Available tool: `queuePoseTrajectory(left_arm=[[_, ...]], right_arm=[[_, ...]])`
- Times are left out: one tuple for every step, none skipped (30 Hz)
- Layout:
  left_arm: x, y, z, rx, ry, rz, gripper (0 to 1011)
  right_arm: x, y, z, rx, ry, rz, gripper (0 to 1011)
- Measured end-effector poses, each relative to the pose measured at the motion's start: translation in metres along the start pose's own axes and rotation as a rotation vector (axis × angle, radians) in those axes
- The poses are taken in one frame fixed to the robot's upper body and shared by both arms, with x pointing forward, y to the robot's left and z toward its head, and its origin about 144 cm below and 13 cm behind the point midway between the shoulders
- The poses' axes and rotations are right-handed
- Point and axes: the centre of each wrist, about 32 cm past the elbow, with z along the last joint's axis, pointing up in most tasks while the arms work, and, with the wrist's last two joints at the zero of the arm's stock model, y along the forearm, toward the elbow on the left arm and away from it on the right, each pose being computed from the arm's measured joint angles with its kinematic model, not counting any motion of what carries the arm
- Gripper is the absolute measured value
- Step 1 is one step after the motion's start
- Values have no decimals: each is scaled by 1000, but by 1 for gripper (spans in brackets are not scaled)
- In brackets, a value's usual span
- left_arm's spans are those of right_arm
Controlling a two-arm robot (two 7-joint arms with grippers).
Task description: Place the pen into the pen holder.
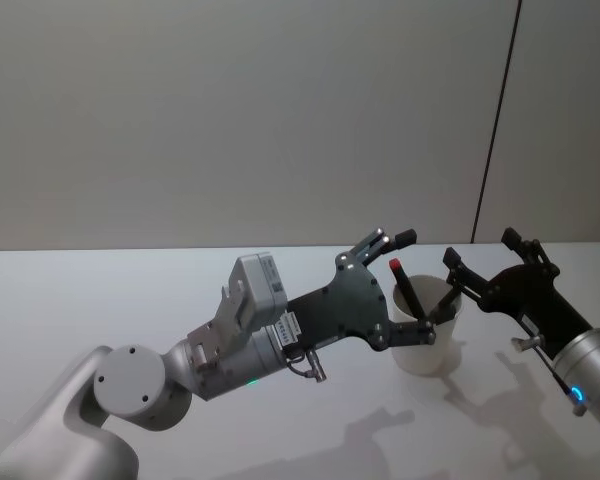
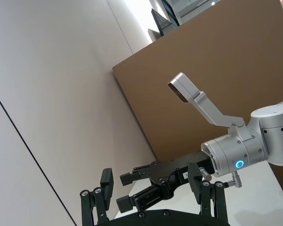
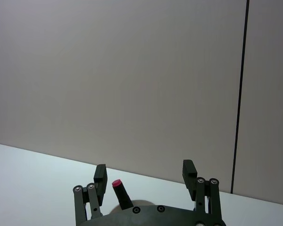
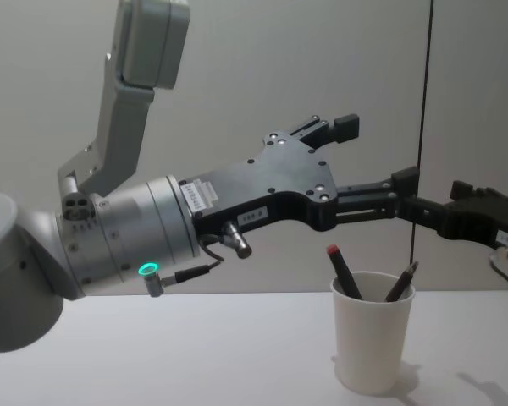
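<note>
Two spread-open claws, left (image 4: pixel 368 169) and right (image 4: pixel 457 203), above the pen holder (image 4: pixel 372 342).

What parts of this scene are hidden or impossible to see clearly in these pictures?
- The lower ends of the black pen with a red cap and the dark pen: chest view, hidden inside the white paper cup.
- The cup's near side: head view, partly covered by the left pincer.
- The right pincer: chest view, partly behind the left pincer and cut by the right edge.
- The cup: right wrist view, hidden below the pincer's body.
</note>
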Motion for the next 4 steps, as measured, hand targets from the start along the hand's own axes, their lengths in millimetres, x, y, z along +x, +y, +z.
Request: queuePoseTrajectory(left_arm=[[0, 0, 0, 0, 0, 0, 1004], [0, 0, 0, 0, 0, 0, 1004], [0, 0, 0, 0, 0, 0, 1004], [0, 0, 0, 0, 0, 0, 1004]], right_arm=[[0, 0, 0, 0, 0, 0, 1001], [0, 0, 0, 0, 0, 0, 1001], [0, 0, 0, -1, 0, 0, 1001], [0, 0, 0, -1, 0, 0, 1001]])
